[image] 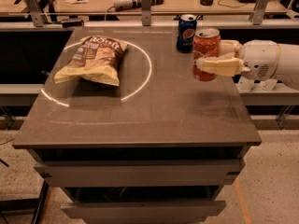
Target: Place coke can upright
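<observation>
The coke can (206,45) is red-orange with a silver top and stands upright in the air over the right side of the table (140,111). My gripper (212,59) reaches in from the right and is shut on the can, one cream finger (219,66) across its lower front. The can's bottom hangs a little above the tabletop, with its shadow on the surface below.
A dark blue Pepsi can (186,32) stands upright just behind and left of the coke can. A chip bag (93,59) lies on the left half of the table inside a ring of light. Benches with tools stand behind the table.
</observation>
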Controlling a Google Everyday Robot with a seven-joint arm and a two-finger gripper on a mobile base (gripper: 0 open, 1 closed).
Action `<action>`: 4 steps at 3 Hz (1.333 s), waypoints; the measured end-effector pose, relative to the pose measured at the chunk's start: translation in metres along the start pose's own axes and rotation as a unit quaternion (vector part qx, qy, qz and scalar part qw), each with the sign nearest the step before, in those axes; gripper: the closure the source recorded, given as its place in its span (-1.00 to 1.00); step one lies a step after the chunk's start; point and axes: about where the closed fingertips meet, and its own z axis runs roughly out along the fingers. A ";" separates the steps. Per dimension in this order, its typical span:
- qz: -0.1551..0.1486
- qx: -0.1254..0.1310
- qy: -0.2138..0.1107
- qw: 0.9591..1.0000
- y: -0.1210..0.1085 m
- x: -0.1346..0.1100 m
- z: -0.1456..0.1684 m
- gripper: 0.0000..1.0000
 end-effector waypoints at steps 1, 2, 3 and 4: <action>0.004 -0.010 -0.009 1.000 -0.001 0.012 0.008 1.00; 0.006 0.000 0.001 1.000 -0.012 0.038 0.033 1.00; 0.006 0.000 0.001 1.000 -0.012 0.038 0.033 1.00; 0.001 0.006 0.004 1.000 -0.008 0.042 0.036 1.00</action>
